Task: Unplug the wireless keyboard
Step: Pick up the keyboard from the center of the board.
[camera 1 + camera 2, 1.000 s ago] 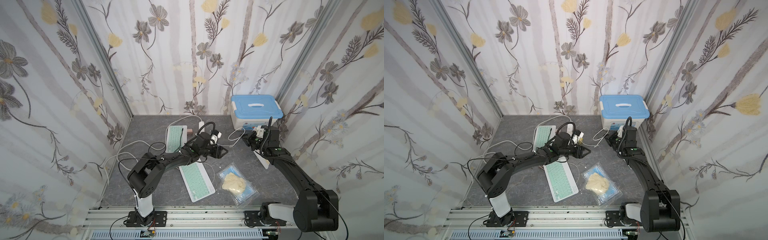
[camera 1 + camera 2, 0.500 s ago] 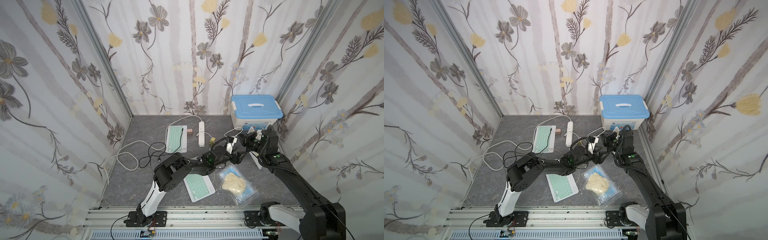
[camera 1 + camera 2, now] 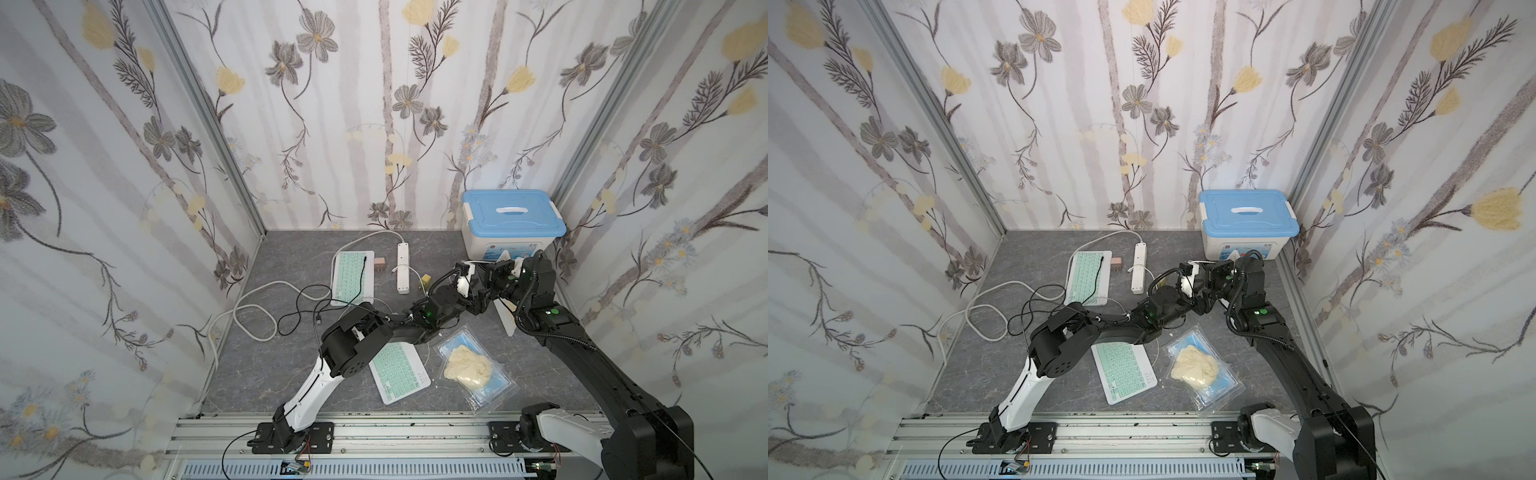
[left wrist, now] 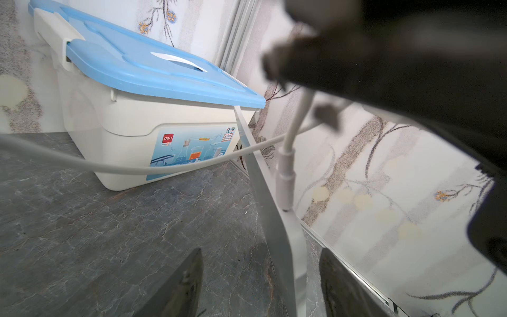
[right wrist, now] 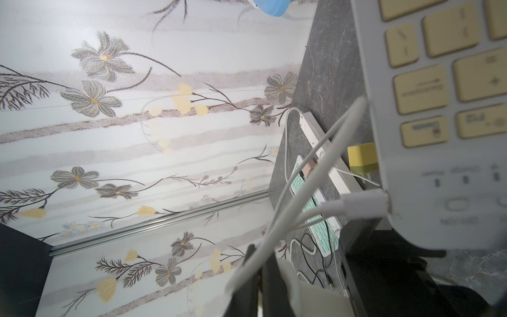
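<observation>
The cable is being pinched by the right gripper; the three-o'clock keyboard is being straddled by the spread left gripper, best clamped before pulling.

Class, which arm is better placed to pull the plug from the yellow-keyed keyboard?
Right: the right gripper is shut on the white cable near the plug; the left gripper, open, straddles the yellow-keyed keyboard.
</observation>
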Motion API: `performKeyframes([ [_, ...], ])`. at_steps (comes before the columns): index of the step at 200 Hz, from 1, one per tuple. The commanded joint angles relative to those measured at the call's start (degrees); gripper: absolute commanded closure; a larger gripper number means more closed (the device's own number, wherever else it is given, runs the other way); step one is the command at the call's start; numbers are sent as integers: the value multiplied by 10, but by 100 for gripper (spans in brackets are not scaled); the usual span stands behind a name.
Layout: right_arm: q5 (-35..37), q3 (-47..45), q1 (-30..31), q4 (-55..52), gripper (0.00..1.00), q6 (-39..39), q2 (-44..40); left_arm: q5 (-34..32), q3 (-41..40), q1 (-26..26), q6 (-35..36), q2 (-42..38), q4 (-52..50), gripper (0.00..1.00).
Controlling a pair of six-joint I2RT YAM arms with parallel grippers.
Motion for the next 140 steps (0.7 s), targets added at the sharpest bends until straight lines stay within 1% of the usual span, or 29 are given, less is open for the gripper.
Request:
performKeyframes([
  [1,-9,1,2,32,100,12,-1,-4,21,3,-7,14,7,34],
  [30,-9,-1,2,31,100,12,0,5,58,3,-8,30,-7,35],
  [55,-10,-4,2,31,100,11,-1,7,71,4,-8,38,-7,42],
  [61,-9,-5,2,31,100,12,-1,10,73,4,-7,39,-7,46],
  [70,-9,-8,2,33,100,13,-2,15,73,4,-7,40,-4,54],
  [88,-9,-13,2,35,98,16,-1,18,68,4,-10,38,3,68],
  [101,-8,-15,2,35,97,17,-1,17,61,5,-11,35,8,76],
  [117,-8,-15,2,34,96,17,0,17,52,5,-8,29,10,82],
  [123,-8,-15,2,34,94,17,1,19,48,7,-7,26,13,84],
  [127,-8,-14,2,32,92,18,1,19,47,8,-7,24,13,86],
  [131,-8,-14,2,28,87,18,2,20,45,8,-9,23,13,87],
  [135,-7,-13,2,25,79,19,2,21,43,10,-10,21,13,89],
  [140,-7,-12,2,20,66,20,3,23,42,12,-12,20,13,91],
])
